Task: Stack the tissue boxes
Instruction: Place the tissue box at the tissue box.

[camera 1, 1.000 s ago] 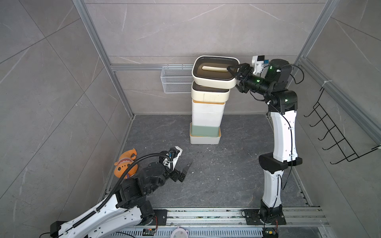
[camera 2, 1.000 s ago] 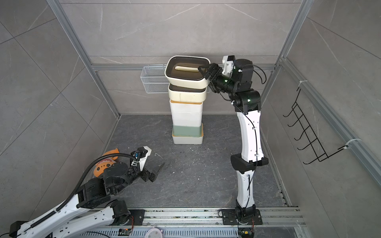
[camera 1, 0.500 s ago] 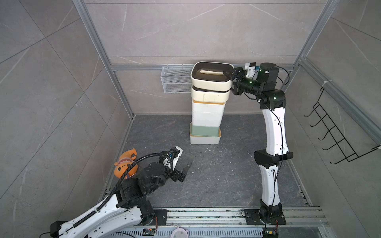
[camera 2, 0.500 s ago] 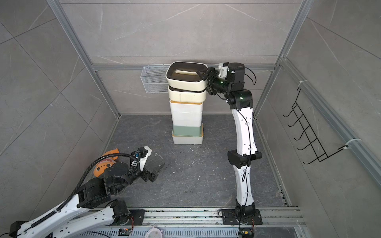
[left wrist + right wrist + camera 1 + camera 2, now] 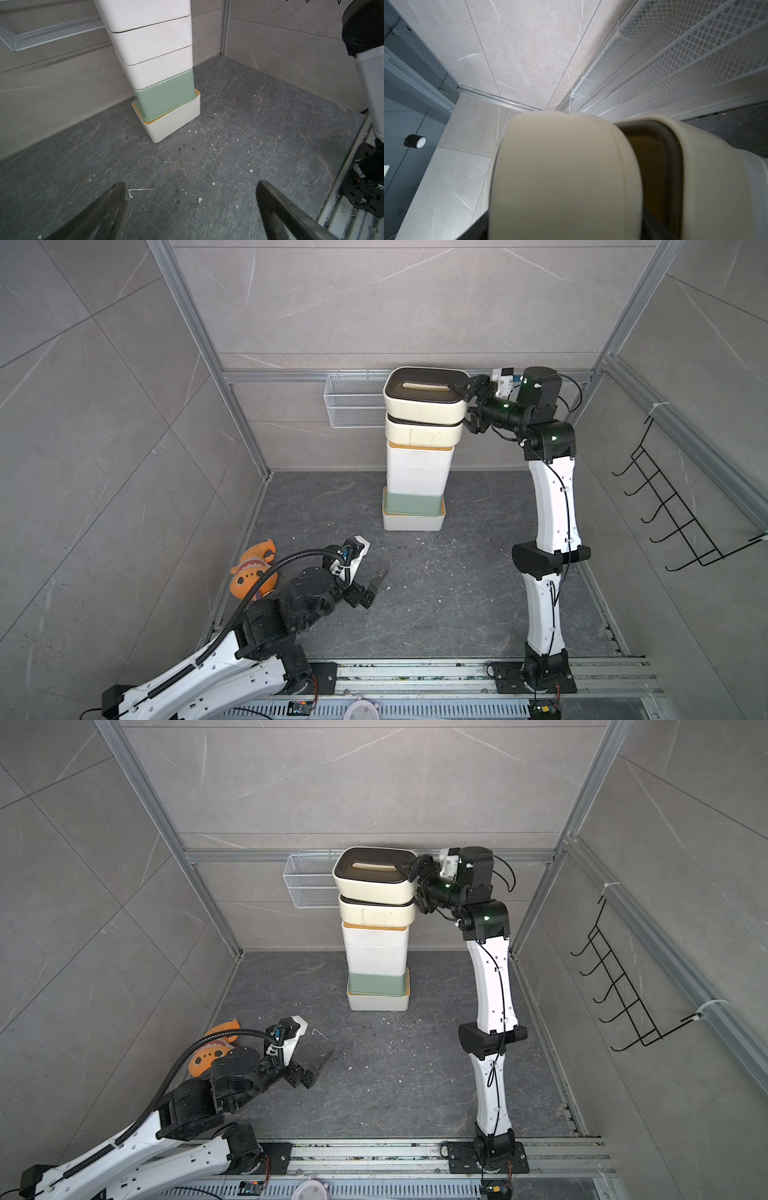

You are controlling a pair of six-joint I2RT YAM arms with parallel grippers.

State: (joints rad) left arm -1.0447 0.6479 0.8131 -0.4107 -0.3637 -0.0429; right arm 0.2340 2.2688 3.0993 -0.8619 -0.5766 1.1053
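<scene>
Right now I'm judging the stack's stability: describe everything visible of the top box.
The top box is cream, smooth like plastic, round-cornered, with a dark brown lid and one long slot. It sits atop a second cream box. The right end effector straddles its end; whether it grips is unclear.

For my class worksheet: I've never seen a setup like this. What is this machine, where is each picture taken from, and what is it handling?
Two robot arms stand on a rail inside a tiled booth. Two pictures look down from overhead; two come from cameras on the arms' wrists. On the floor stands a tall stack of tissue boxes, with an orange plush toy lying apart. The right gripper straddles the end of the top box; whether it grips is unclear. The left gripper hangs open, empty.
</scene>
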